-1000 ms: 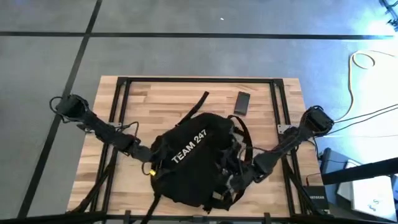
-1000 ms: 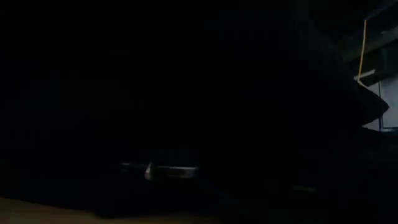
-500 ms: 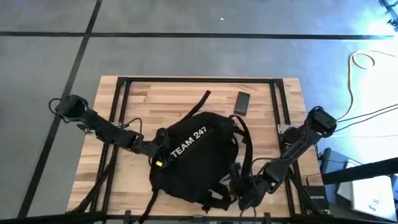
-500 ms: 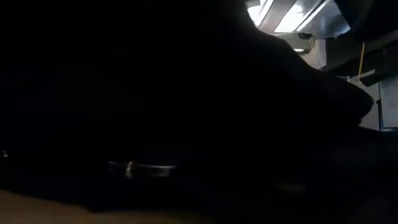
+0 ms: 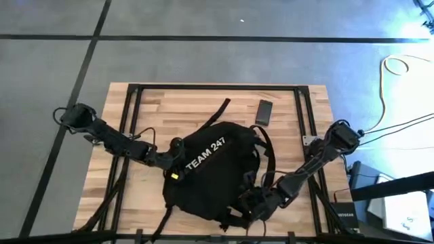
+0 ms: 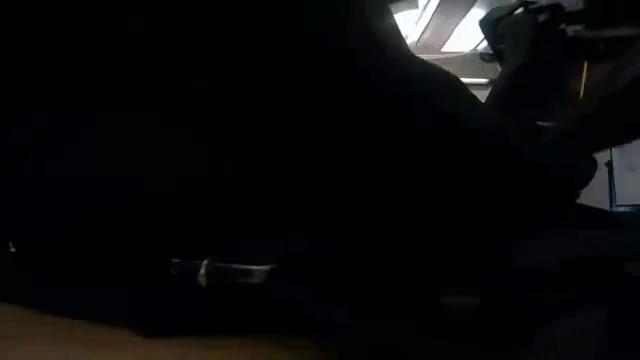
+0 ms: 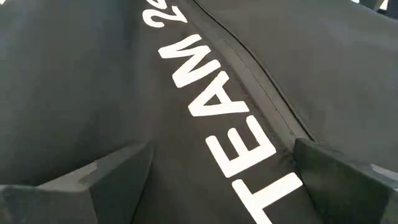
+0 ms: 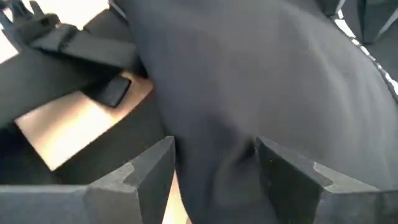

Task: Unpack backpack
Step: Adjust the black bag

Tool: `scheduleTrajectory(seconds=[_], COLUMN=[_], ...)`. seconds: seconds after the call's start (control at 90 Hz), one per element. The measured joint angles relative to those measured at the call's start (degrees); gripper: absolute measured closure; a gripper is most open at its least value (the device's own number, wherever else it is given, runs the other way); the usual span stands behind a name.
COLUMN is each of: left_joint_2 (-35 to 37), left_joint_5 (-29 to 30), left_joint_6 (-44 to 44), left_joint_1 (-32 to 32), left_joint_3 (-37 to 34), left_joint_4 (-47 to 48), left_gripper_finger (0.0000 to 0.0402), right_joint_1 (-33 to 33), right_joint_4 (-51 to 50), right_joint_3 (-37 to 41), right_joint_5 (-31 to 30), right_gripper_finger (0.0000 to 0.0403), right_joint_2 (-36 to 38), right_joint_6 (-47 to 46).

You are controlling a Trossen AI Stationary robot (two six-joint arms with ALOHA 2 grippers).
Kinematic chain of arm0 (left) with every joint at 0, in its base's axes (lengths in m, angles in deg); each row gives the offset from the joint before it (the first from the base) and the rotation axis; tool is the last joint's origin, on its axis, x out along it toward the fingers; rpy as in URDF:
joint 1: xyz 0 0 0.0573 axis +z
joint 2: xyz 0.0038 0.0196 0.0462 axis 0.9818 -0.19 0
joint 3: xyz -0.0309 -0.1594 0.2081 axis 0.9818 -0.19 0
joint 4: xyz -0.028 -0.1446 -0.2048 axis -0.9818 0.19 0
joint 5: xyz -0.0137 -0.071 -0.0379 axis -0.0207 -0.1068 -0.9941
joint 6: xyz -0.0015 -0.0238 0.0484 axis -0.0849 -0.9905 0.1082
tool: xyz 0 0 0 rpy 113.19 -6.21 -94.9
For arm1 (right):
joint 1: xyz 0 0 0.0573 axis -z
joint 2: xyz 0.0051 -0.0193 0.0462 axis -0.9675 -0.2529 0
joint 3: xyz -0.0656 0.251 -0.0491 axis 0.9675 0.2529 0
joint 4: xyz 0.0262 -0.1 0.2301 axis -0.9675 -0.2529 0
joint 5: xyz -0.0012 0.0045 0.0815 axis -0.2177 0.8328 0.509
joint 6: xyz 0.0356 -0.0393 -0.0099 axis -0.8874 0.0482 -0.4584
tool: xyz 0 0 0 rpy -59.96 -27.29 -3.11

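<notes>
1. The backpack (image 5: 213,173) lies in the middle of the wooden table (image 5: 169,108), toward the near edge, its black fabric bulging upward and its straps trailing out toward the far side.
2. White lettering on its top face reads "TEAM 247" in the high view; the left wrist view shows "TEAM" and the start of the number running along a stitched seam.
3. The left gripper (image 5: 178,161) sits at the backpack's left edge, its fingers (image 7: 115,177) spread wide with the lettered fabric lying between them.
4. The right gripper (image 5: 249,203) is at the backpack's near right corner, fingers (image 8: 146,171) apart, with a fold of black fabric bulging into the gap.
5. A small dark flat device (image 5: 264,112) lies on the table beyond the backpack, apart from it.
6. The low view is almost wholly filled by dark fabric.
</notes>
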Motion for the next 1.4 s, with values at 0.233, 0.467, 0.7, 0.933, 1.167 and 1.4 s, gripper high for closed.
scheduleTrajectory(seconds=[0.233, 0.467, 0.7, 0.933, 1.167, 1.4], left_joint_2=[0.0, 0.0, 0.0, 0.0, 0.0, 0.0], left_joint_5=[0.0, -0.2, -0.3, -0.3, -0.3, -0.3], left_joint_6=[0.8, 1.0, 2.0, 2.2, 2.2, 2.2], left_joint_1=[0.0, 0.0, 0.0, 0.0, 0.0, 0.0], left_joint_3=[0.0, 0.0, 0.0, 0.0, 0.0, 0.0], left_joint_4=[0.1, 0.1, 0.0, 0.1, 0.0, 0.0], left_gripper_finger=[0.0027, 0.0027, 0.0027, 0.0027, 0.0027, 0.0027], right_joint_1=[1.0, 1.2, 1.2, 1.2, 1.2, 1.2], right_joint_4=[0.3, 0.3, 0.3, 0.4, 0.4, 0.5], right_joint_3=[0.0, 0.0, 0.0, 0.0, 0.0, 0.0], right_joint_5=[1.1, 3.0, 4.5, 4.5, 4.5, 4.5], right_gripper_finger=[0.0197, 0.0197, 0.0197, 0.0197, 0.0197, 0.0197], right_joint_2=[-0.1, -0.1, -0.1, -0.1, -0.1, -0.1], right_joint_6=[0.0, -1.5, -2.2, -2.4, -2.4, -2.4])
